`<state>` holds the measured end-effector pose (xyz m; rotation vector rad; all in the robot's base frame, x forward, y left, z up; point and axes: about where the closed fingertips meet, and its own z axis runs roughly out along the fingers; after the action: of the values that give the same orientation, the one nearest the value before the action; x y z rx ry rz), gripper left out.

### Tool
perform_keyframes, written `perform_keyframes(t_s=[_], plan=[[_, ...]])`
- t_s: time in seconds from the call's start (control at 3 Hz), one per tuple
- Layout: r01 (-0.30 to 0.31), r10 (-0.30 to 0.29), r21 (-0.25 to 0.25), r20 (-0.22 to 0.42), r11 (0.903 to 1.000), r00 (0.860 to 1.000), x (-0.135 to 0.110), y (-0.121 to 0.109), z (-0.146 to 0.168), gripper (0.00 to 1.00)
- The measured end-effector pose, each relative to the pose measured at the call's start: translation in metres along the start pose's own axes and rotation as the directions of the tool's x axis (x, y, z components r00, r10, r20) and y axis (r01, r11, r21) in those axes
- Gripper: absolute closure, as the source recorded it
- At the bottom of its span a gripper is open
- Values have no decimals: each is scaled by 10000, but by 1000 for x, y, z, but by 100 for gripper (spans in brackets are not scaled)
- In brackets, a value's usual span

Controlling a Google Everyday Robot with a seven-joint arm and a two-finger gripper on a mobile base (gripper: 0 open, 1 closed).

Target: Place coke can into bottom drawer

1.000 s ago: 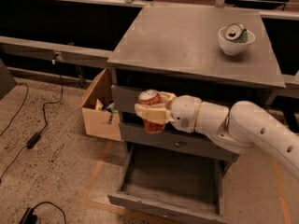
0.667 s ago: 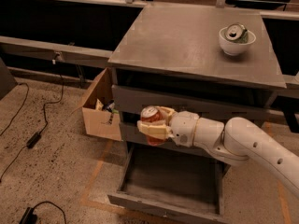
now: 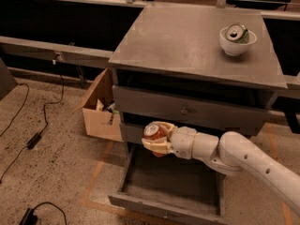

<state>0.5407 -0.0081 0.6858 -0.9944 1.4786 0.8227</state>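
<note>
My gripper (image 3: 155,139) is shut on the coke can (image 3: 152,133), a small red can with a silver top, held upright. It hangs in front of the middle drawer, above the back left part of the bottom drawer (image 3: 140,203). The bottom drawer is pulled out, a wide shallow grey tray whose inside shows nothing in it. My white arm reaches in from the lower right.
A white bowl (image 3: 237,41) with a green-and-silver can in it stands on the cabinet top (image 3: 187,41) at the back right. An open cardboard box (image 3: 99,111) sits on the floor left of the cabinet. Cables lie on the floor at left.
My gripper has moved down with the coke can, from the level of the upper drawers toward the open bottom drawer.
</note>
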Motion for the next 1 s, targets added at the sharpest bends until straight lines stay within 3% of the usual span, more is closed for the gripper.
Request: perform_keyframes(t_s=[0.33,0.67,1.0], plan=[[211,-211,3,-67,9998,9998,5,0,1,100],[57,-70,-386,-326,9992,9994,33,5,7,100],[-29,-33,-977,-634,9952,9980,85,14,18,100]])
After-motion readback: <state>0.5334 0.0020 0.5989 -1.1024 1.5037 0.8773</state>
